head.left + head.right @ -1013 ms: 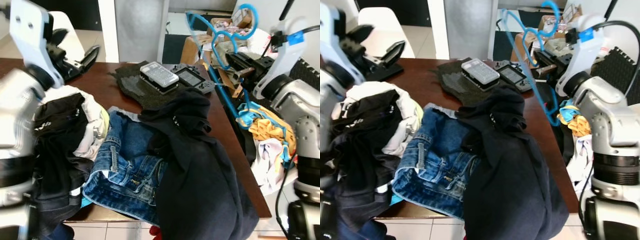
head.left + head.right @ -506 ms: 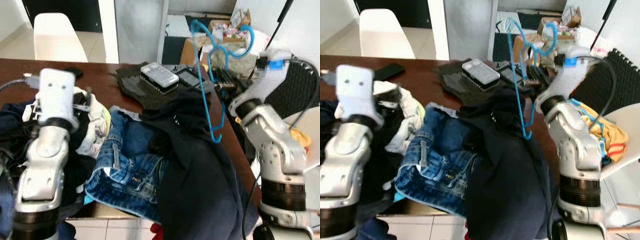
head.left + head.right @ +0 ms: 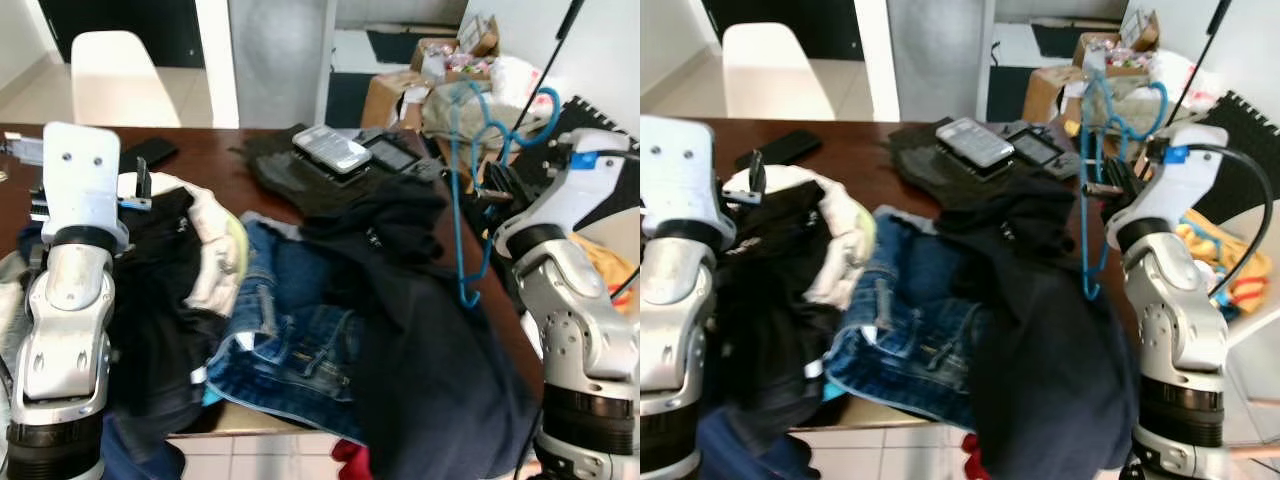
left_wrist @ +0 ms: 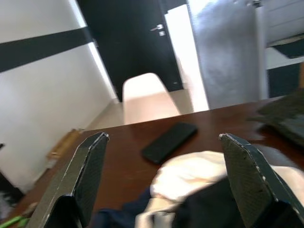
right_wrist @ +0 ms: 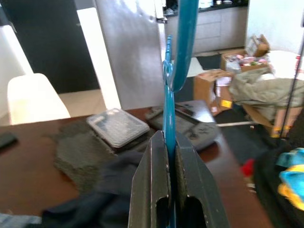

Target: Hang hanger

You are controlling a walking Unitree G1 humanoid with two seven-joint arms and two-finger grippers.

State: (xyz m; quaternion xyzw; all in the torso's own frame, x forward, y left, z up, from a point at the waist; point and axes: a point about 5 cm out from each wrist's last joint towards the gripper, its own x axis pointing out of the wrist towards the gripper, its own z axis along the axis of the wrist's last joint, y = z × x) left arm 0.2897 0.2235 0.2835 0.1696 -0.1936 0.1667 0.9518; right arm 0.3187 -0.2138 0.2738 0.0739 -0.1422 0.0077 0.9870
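A blue plastic hanger (image 3: 456, 200) hangs upright beside the right edge of the brown table (image 3: 200, 150). Its hook curls at the top and its lower end reaches down past a dark navy garment (image 3: 430, 350). My right gripper (image 3: 497, 185) is shut on the hanger (image 5: 167, 142), whose bar is pinched between the fingers (image 5: 152, 185) in the right wrist view. My left gripper (image 4: 164, 137) is open with nothing in it, above a white cloth (image 4: 199, 171) on the clothes pile at the table's left.
Jeans (image 3: 300, 330) and black and white clothes (image 3: 170, 260) cover the table's front. A black phone (image 3: 150, 152), a dark mat and handheld devices (image 3: 335, 148) lie further back. A white chair (image 3: 125, 65) stands behind the table. Boxes and bags (image 3: 440, 80) crowd the back right.
The hanger has swung from a slant to upright while my right arm drew it toward the table's right edge. My left arm came down over the clothes pile. The camera has shifted.
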